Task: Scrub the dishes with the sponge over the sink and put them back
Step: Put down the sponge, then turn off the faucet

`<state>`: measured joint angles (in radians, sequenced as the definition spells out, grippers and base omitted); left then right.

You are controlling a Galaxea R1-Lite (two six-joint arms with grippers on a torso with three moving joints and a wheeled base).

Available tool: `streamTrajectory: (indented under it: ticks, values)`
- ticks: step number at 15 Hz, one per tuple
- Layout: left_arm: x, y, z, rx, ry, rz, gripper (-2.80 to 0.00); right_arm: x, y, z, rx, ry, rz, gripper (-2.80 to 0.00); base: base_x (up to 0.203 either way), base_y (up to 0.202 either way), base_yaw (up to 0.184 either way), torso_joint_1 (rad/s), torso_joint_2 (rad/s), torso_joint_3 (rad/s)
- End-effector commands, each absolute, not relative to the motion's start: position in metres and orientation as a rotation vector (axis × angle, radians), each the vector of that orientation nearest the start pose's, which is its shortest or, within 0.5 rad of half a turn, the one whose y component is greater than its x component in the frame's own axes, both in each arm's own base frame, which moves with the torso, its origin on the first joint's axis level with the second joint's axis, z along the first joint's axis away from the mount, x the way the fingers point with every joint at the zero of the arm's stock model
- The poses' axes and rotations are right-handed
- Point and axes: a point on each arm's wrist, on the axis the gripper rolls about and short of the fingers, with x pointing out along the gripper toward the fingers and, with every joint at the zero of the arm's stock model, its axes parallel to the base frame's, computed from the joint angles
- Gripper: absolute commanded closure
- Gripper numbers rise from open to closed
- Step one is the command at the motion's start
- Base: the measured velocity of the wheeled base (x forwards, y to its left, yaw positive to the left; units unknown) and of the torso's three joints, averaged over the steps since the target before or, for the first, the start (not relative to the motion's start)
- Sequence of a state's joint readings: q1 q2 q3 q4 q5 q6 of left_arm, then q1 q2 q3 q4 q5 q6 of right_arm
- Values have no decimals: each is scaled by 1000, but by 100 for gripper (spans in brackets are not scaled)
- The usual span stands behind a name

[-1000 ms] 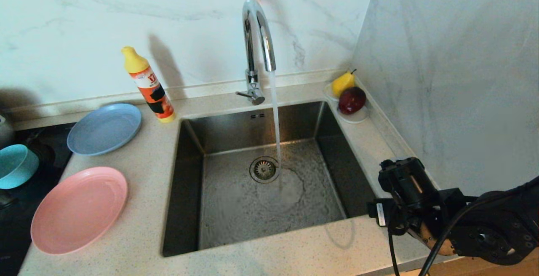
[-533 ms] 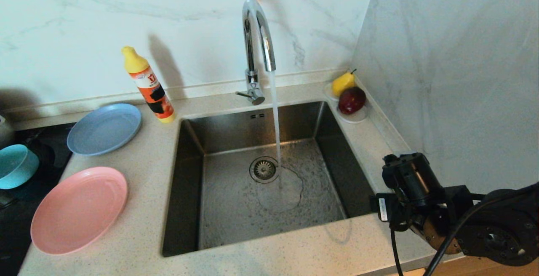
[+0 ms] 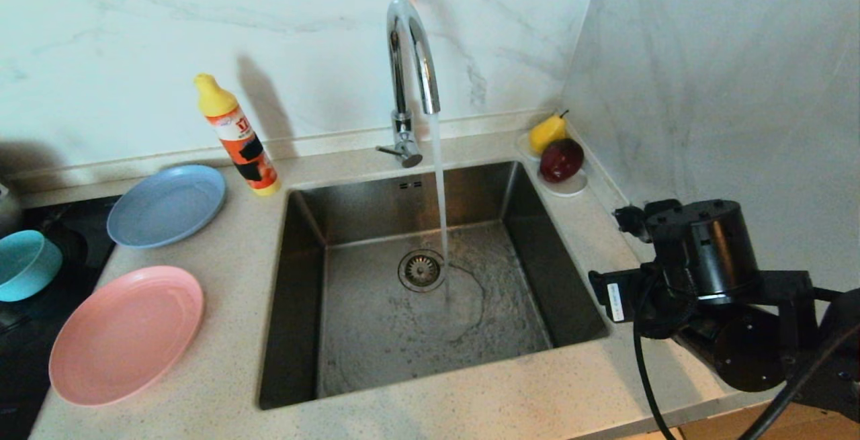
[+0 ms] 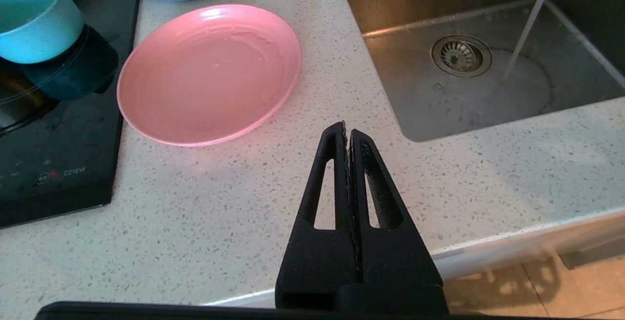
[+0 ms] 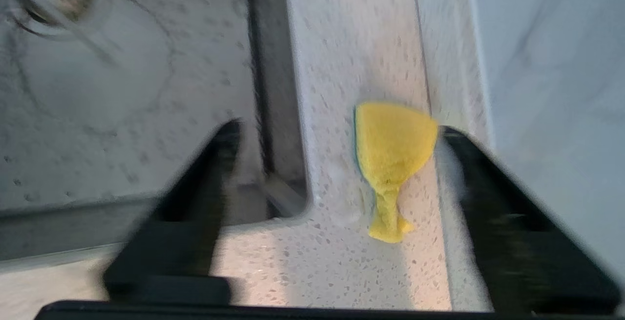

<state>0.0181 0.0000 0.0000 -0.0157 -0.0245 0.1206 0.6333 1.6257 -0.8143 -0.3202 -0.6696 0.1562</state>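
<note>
Head view: water runs from the tap (image 3: 411, 57) into the sink (image 3: 430, 305); pink plate (image 3: 124, 332), blue plate (image 3: 166, 205) and teal bowl (image 3: 23, 264) sit on the desk (image 3: 228, 279) to its left; right arm (image 3: 705, 272) over the right rim.
Left wrist view: left gripper (image 4: 347, 132), jaws pressed together, above bare desk near the pink plate.
Right wrist view: right gripper (image 5: 337, 134), jaws spread; sponge (image 5: 393, 159) lies on the desk between them, nearer one jaw, beside the sink edge.

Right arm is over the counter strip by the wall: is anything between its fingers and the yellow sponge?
Nothing visible. The small yellow sponge lies bare on the speckled countertop, between the steel sink and the wall. The right gripper is open above it, one finger either side.
</note>
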Motion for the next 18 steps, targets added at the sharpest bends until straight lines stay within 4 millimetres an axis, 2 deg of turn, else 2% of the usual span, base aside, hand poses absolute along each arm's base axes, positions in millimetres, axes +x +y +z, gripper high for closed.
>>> streamTrajectory:
  ticks: [1, 6, 10, 13, 18]
  values:
    - [-21, -1, 73, 121, 1, -6, 0, 217, 149, 199, -102, 325, -37, 0, 0, 0, 0, 0, 0, 0]
    - [-21, -1, 72, 121, 3, -6, 0, 181, 137, 241, 4, 193, 96, 0, 0, 0, 0, 0, 0, 0]
    - [-21, -1, 72, 121, 3, -6, 0, 138, 105, 271, 39, 52, 342, 0, 0, 0, 0, 0, 0, 0]
    - [-21, -1, 72, 121, 2, -6, 0, 107, 78, 267, 1, -18, 548, 0, 0, 0, 0, 0, 0, 0]
    - [-21, -1, 73, 121, 1, -6, 0, 68, 36, 251, -34, -97, 715, 0, 0, 0, 0, 0, 0, 0]
